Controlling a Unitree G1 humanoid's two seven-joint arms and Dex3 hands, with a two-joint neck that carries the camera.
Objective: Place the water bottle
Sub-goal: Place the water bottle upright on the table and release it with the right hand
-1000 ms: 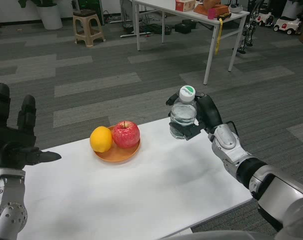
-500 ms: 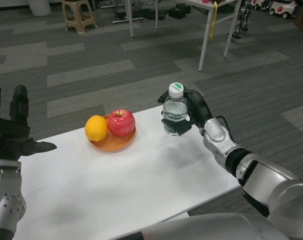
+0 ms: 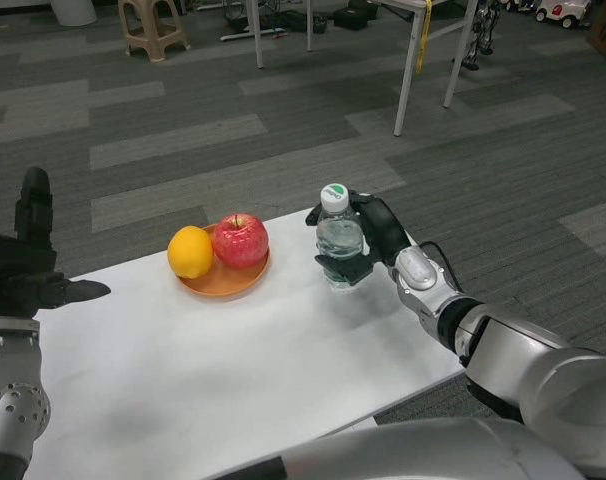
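Your right robot hand is wrapped around a clear water bottle with a white and green cap, holding it from the side that faces the right edge of the white surface. The bottle stands upright, long axis vertical, cap on top. It sits near the far edge of the surface, toward the far right corner. Its base looks to be at or just above the surface; you cannot tell from this view whether it has touched down.

Just to the bottle's left, close but apart, is an orange plate carrying a red apple and an orange.

Your left robot hand is at the left edge of the surface, holding nothing, fingers spread and raised. It is well apart from the bottle, so the right robot hand is the one that matters.

The coming move likely depends on keeping the bottle vertical until its base rests flat, then letting the fingers part toward the right, away from the plate.
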